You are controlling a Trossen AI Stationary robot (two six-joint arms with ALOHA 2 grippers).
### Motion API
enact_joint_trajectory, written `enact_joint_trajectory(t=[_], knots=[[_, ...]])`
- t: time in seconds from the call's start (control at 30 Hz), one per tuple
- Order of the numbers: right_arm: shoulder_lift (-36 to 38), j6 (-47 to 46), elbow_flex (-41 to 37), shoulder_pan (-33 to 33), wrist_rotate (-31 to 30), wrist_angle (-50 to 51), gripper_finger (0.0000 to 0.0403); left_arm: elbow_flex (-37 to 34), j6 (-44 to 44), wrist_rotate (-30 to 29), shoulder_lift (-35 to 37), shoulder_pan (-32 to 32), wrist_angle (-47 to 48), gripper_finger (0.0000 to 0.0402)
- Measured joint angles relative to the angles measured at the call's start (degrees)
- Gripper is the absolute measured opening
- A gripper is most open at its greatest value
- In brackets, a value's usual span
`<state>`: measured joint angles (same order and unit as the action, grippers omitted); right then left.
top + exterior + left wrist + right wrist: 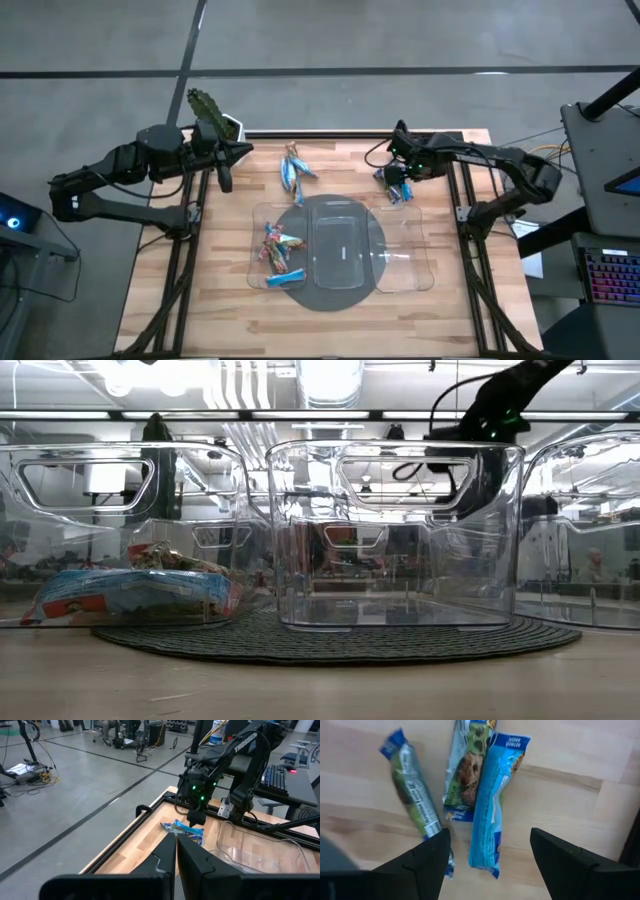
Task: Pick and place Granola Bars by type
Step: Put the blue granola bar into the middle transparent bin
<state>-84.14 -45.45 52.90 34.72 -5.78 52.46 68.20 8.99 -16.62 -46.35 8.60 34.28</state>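
Observation:
Three granola bars lie flat on the wood at the table's far right: a light blue one (492, 805), a green-and-blue one (462, 775) and a third (412, 790). My right gripper (490, 860) hangs open just above them, pointing down, its fingers on either side of the light blue bar's end without touching it; the high view shows it there too (398, 183). A second heap of bars (293, 172) lies at the far middle. More bars, red-pink and one blue (278, 255), lie in the left clear tray (256, 225). My left gripper (176, 855) is shut and empty, held above the far left corner.
Three clear trays stand side by side on a dark round mat (330, 300); the middle tray (338, 205) and the right tray (425, 250) hold nothing. A desk with a keyboard (610, 275) stands to the right of the table. The near edge of the wooden top is bare.

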Motion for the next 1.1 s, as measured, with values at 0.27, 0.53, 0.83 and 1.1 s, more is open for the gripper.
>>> enact_joint_trajectory(t=[0.27,0.53,0.83,1.1], knots=[[-6.0,2.2,0.0,0.6,2.3,-0.7,0.0254,0.0,0.0,0.0,0.0,0.0,0.0,0.0],[-8.3,3.8,-0.2,2.2,2.4,-1.2,0.0251,0.0,0.1,0.0,0.0,0.0,0.0,0.0],[-10.0,5.6,-0.8,4.4,3.2,-3.5,0.0233,0.0,0.2,-1.4,0.0,0.0,-0.1,0.0],[-10.1,5.6,-2.9,4.9,4.9,-5.2,0.019,0.1,0.3,-1.7,0.0,0.0,-0.3,0.0]])
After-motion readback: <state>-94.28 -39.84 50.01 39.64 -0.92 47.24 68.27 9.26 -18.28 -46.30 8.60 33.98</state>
